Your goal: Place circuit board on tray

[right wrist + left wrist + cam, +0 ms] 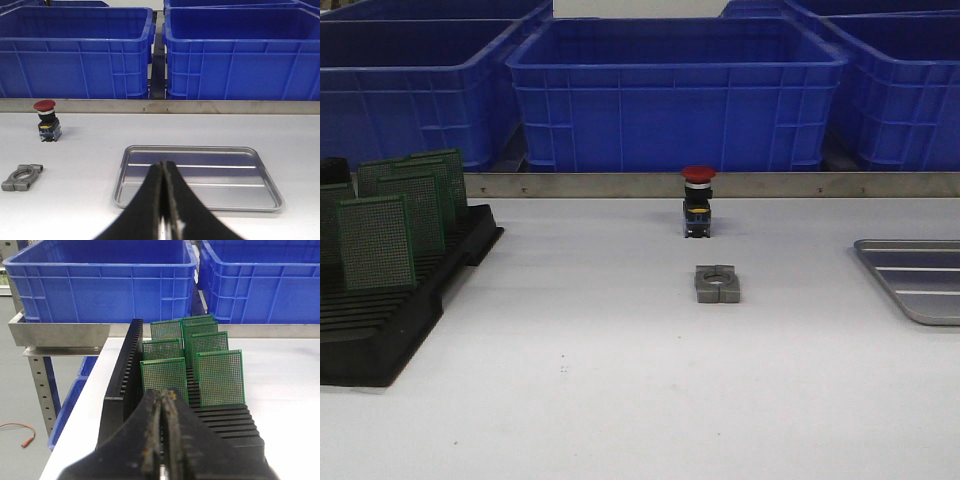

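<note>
Green circuit boards (pixel 220 378) upright (slotted), silver tray (pixel 197 176) empty

open table between rack (pixel 390 310) and tray (pixel 915 278), push button (pixel 698 203) and clamp (pixel 717 283) mid-path (both low), bins (pixel 675 90) walling the far side

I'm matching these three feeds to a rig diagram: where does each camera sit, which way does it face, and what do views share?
Front view: looks forward over the table to the blue bins; no arm shows.
Left wrist view: on the left arm, facing the black rack of circuit boards; left gripper shut.
Right wrist view: on the right arm, facing the tray; right gripper shut.
Shared: front and right wrist views both show the red push button and grey clamp.
</note>
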`<state>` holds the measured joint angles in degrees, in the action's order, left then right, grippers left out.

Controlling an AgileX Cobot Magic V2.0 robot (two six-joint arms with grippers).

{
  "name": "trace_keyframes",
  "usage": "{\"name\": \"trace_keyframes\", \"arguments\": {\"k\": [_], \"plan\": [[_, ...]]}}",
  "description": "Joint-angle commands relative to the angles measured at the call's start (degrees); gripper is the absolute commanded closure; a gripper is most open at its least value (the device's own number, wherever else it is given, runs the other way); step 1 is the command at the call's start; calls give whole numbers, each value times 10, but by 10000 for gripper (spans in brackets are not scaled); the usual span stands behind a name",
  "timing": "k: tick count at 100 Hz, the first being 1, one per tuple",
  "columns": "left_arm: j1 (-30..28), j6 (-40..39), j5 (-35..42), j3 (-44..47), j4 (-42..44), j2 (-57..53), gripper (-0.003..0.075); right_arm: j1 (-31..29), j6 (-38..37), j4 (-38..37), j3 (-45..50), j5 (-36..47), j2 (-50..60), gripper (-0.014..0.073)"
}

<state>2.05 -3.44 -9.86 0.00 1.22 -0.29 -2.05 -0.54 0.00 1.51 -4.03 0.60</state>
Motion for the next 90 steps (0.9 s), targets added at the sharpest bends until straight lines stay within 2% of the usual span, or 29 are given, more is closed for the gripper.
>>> {"name": "trace_keyframes", "arguments": {"k": [1, 24, 54, 59, 77, 90], "plan": [[4, -5, 47, 27, 0, -17, 741, -2, 2, -5, -7, 46, 15, 653], [4, -5, 67, 27, 0, -17, 741, -2, 2, -5, -7, 46, 15, 653], [4, -5, 233, 17, -12, -17, 741, -2, 2, -5, -7, 46, 15, 653], [4, -5, 216, -3, -12, -17, 741, -2, 2, -5, -7, 46, 15, 653], [4, -5, 56, -122, -12, 8, 741, -2, 2, -5, -7, 46, 15, 653], [4, -5, -48, -213, -12, 65, 741, -2, 2, -5, -7, 46, 15, 653]]}}
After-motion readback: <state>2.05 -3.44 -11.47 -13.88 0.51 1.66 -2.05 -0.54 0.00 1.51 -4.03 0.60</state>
